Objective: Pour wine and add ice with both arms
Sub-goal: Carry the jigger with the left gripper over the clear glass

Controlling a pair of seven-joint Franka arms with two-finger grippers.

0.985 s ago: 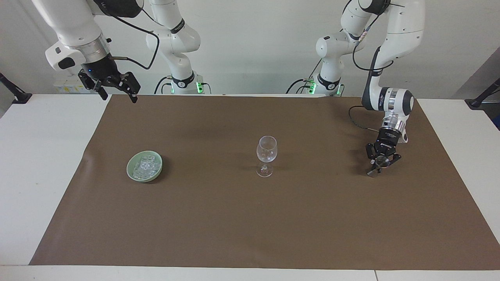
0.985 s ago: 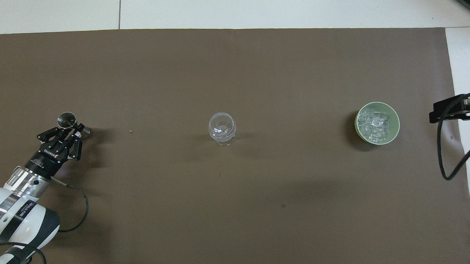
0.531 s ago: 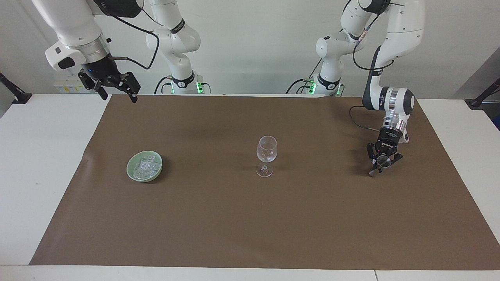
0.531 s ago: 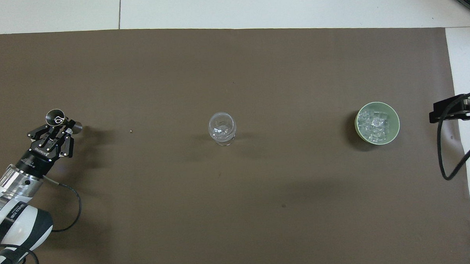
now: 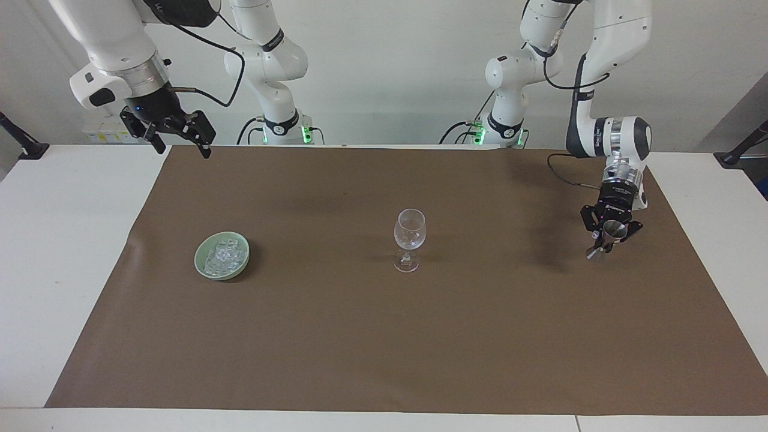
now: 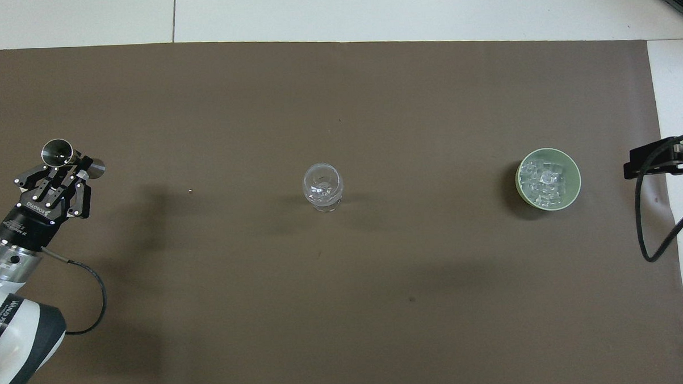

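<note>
A clear stemmed wine glass stands upright in the middle of the brown mat; it also shows in the overhead view. The ice lies as several clear cubes in a pale green bowl toward the right arm's end, also seen from overhead. My left gripper is shut on a small metal jigger and holds it tilted above the mat toward the left arm's end. My right gripper is open and empty, raised over the mat's edge near its base.
The brown mat covers most of the white table. A tiny speck lies on the mat between the jigger and the glass. A black cable hangs from the right arm beside the bowl.
My left gripper has lifted the jigger up off the mat and carried it away from the glass, toward the left arm's end. The right arm has not moved.
</note>
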